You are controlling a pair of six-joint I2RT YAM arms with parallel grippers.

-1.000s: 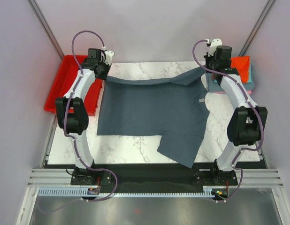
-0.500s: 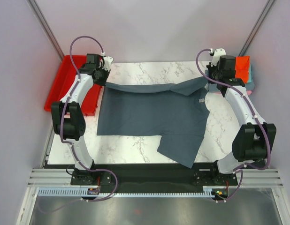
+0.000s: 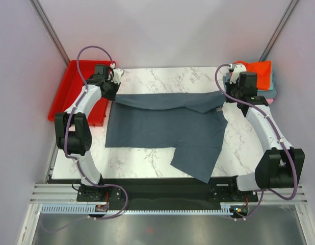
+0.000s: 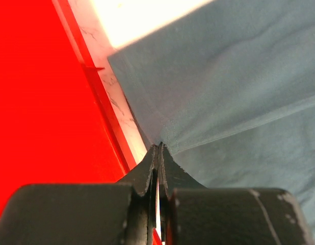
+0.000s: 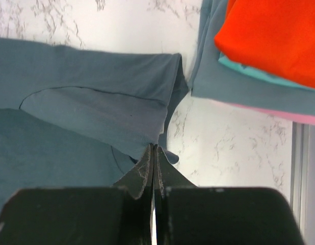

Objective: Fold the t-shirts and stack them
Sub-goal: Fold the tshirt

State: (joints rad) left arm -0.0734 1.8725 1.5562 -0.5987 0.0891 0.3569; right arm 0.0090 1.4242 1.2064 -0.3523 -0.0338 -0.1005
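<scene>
Crosswise on the marble table (image 3: 167,76) lies the slate blue-grey t-shirt (image 3: 162,127), its long axis running left to right. The neck end and the small white tag (image 3: 218,108) are toward the right, and the hem is toward the left. One sleeve (image 3: 195,162) points at the near edge, its tip reaching over the dark rail there. The far side of the shirt is lifted and doubled toward the near side, making a darker band between the two arms.

The left gripper (image 3: 110,92) has its fingers pressed together on the far-left corner of the cloth. In the left wrist view the fabric fans out from the closed tips, just beside the wall of the red tray (image 3: 66,97). The right gripper (image 3: 230,98) pinches the far-right corner likewise — the right wrist view shows its fingers closed on a fold by the other sleeve.

At the table's far-right corner sits a stack of folded shirts: the orange-red shirt (image 5: 274,35) on top, then the teal shirt (image 5: 249,68), the grey-blue shirt (image 5: 213,66), and the pink shirt (image 5: 300,118) showing only as an edge at the bottom. The held corner hangs just beside this stack — whether it touches, I cannot tell.
</scene>
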